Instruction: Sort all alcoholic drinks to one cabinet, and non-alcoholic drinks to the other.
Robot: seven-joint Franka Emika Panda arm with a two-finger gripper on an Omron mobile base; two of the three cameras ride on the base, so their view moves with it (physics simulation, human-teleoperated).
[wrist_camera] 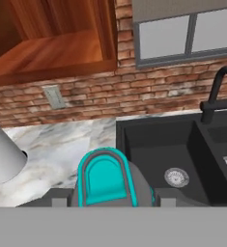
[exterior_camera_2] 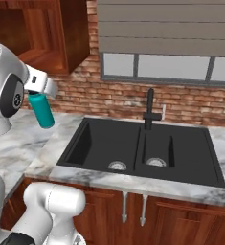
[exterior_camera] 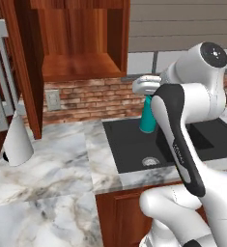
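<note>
Clearly the gripper [exterior_camera_2: 37, 93] clamps the teal bottle [exterior_camera_2: 42, 111] near its cap, left of the sink [exterior_camera_2: 85, 139]; smooth, rigid, probably light, so slippery.

My own forearm covers one side of the teal bottle [exterior_camera: 147, 118] in the left base view, and its cap is lost under my wrist. In the right base view my claw [exterior_camera_2: 36, 91] swallows the bottle's top, so I cannot see my fingertips. The hand view cuts the bottle off at the bottom. The wooden cabinet [exterior_camera: 81, 67] runs off the top edge in every view. A white cone-shaped thing [exterior_camera: 17, 140] on the table [exterior_camera: 52, 164] is half cut in the hand view
</note>
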